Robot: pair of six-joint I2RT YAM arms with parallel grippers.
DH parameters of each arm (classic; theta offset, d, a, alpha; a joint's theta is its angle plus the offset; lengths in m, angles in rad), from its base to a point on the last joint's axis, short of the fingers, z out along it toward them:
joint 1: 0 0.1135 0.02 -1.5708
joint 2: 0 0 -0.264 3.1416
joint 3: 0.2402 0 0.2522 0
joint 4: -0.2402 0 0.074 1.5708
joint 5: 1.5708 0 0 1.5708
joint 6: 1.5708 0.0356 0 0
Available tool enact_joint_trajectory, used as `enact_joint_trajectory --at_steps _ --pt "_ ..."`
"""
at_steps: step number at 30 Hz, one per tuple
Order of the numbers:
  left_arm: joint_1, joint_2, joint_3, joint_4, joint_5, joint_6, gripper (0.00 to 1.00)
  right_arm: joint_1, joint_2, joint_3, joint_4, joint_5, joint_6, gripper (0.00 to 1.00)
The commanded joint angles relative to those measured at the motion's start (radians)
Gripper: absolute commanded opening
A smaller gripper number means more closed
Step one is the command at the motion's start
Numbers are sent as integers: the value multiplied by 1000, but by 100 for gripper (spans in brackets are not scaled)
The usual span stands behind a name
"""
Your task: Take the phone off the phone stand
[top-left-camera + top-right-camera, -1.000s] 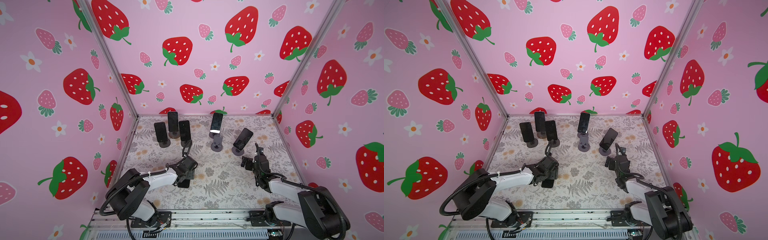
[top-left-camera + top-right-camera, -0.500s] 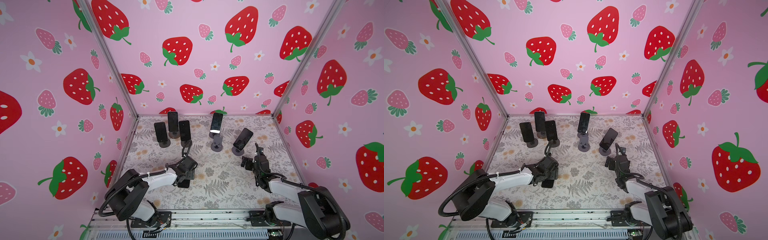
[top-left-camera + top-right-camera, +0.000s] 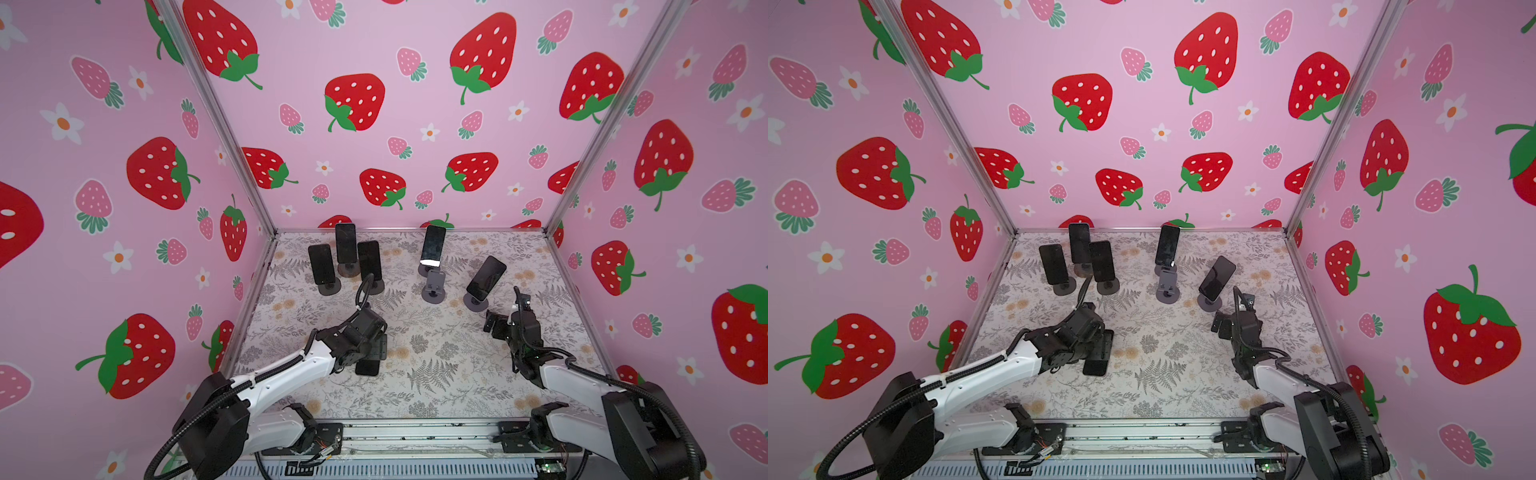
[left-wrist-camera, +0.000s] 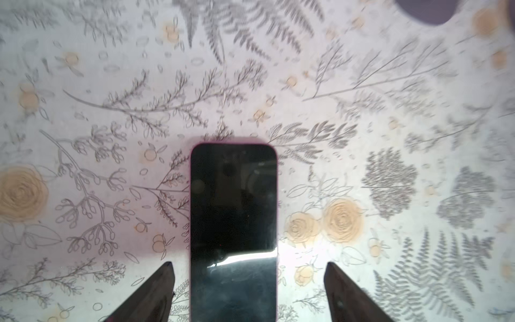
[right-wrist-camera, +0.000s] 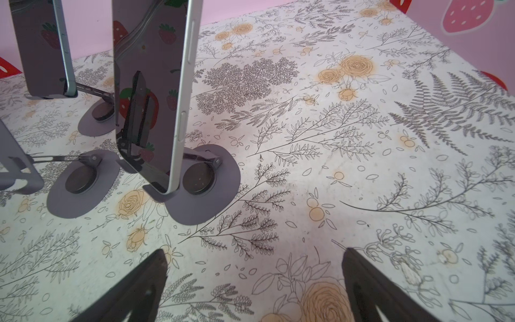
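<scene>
Left claw spread wider than before, phone released, flat on the surface nearer the camera than the empty stand, right claw gaping empty right of that stand.

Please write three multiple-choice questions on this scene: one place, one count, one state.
1. Where is the phone by the left hand? A on a stand; B flat on the table; C against the wall.
2. How many stands are empty? A one; B three; C none.
3. The left hand's fingers are: A shut on the phone; B hidden; C apart, clear of it.
Answers: B, the left wrist view shows it lying flat there; A, only one empty stand shows; C, gaps show beside both phone edges.
</scene>
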Motion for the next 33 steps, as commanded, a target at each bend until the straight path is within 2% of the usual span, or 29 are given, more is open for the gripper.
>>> enact_joint_trajectory --at_steps 1,5,9,13,17,20,23,33 --pt "2 -38 39 27 -50 80 86 4 -34 -21 -24 26 32 100" --pt "38 -53 2 166 -67 155 88 4 -109 -8 -147 -15 66 100" --pt "151 -42 -75 316 52 117 87 4 -240 46 -315 -35 144 100" --pt "165 -16 -119 395 7 161 87 4 -288 163 -456 -48 224 100" --pt "164 -11 -167 450 6 185 87 4 -174 340 -580 -88 278 100" --pt "169 -28 -193 463 -22 214 87 7 -76 491 -696 -74 313 100" --pt "184 -50 -202 454 -60 216 88 10 6 630 -802 -14 368 100" --pt "194 -58 -232 493 -55 204 88 42 292 984 -1152 183 573 100"
